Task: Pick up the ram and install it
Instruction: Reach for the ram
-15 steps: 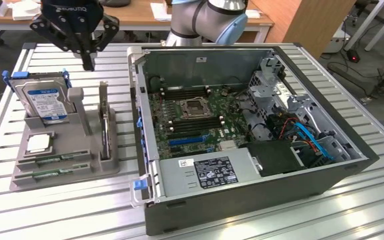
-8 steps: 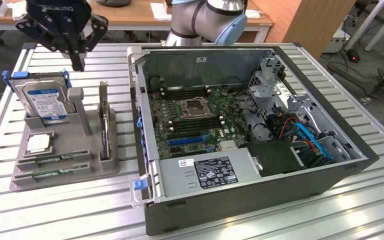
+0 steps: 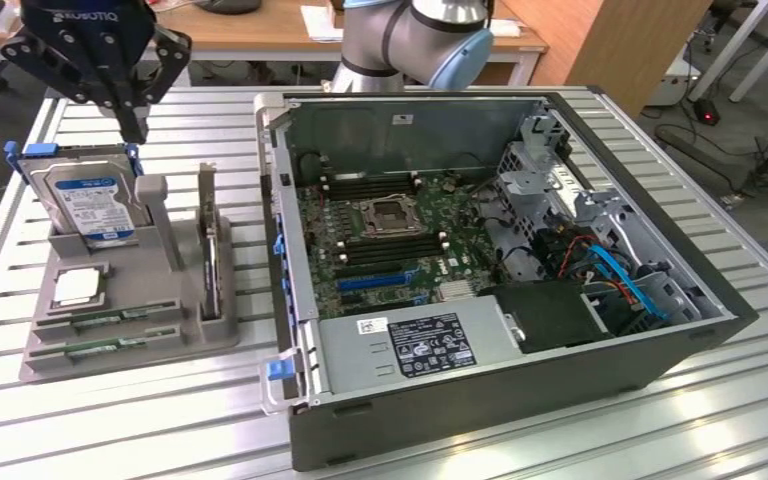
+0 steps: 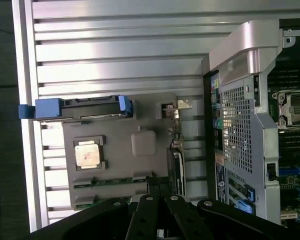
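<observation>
An open computer case (image 3: pixel 491 405) lies beside a grey tray (image 3: pixel 191 335) holding a hard drive (image 3: pixel 91 200).

Soft, even light from overhead is filling the scene. The slatted metal table (image 3: pixel 131 430) is throwing pale glare off its ribs, brightest in the wrist view, where they are nearly washing out. The open computer case (image 3: pixel 491 400) is shading its own interior, darkest on the near side toward the exterior view's right. The black gripper (image 4: pixel 159 185) is reading as a dim, barely lit shape.
</observation>
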You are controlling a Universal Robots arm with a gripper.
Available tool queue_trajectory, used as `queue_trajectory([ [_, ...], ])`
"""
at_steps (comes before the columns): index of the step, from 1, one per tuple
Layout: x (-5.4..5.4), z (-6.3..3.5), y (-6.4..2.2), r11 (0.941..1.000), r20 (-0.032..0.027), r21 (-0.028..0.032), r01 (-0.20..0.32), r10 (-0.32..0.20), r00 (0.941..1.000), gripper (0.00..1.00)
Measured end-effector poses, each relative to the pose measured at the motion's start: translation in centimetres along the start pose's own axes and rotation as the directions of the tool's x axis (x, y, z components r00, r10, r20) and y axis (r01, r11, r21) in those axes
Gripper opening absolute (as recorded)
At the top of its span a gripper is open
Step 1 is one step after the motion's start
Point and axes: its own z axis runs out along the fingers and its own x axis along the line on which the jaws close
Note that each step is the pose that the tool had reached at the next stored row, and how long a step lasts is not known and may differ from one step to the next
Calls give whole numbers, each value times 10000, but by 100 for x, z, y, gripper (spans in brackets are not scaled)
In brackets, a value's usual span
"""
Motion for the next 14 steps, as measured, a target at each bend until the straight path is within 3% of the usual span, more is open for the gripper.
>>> queue_trajectory([
  [10,214,-5,-16,10000,0,-1,0,0,10000,9],
  [14,253,-6,-19,10000,0,-1,1,-1,10000,9],
])
